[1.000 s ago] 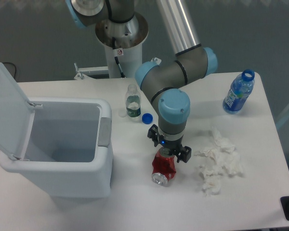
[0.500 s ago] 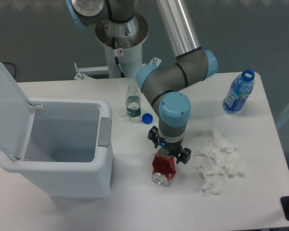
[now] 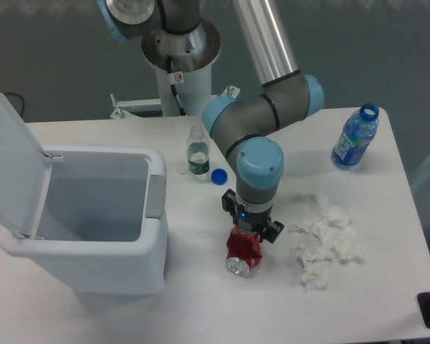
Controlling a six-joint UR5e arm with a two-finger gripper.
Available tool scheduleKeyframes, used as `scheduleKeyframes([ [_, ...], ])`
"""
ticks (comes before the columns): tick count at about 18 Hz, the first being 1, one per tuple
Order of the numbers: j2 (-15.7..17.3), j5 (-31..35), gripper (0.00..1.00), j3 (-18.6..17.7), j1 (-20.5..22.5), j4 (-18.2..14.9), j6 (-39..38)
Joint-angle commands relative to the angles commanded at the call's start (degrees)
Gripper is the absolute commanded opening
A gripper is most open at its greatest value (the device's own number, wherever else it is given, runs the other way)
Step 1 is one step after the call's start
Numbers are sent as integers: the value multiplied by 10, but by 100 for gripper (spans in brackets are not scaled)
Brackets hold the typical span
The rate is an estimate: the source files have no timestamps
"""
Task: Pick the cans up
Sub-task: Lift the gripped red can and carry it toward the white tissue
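Red and dented, the crushed thin metal can lies on the white table, looking light and bendy, so the gripper, still mostly open around its top end, should squeeze gently

No text is legible; the sticker on the robot base and the bottle labels are too small to read.

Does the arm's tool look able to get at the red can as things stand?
Probably yes. The tool is already right above the red can, at its upper end, with nothing between them. The crumpled tissue and white bin lie off to either side.
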Motion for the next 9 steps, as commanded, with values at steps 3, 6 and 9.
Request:
scheduleKeyframes([
  [3, 0, -1, 30, 4, 2, 0, 0],
  [6, 3, -3, 30, 11, 4, -1, 0],
  [9, 14, -10, 30, 40, 6, -6, 0],
])
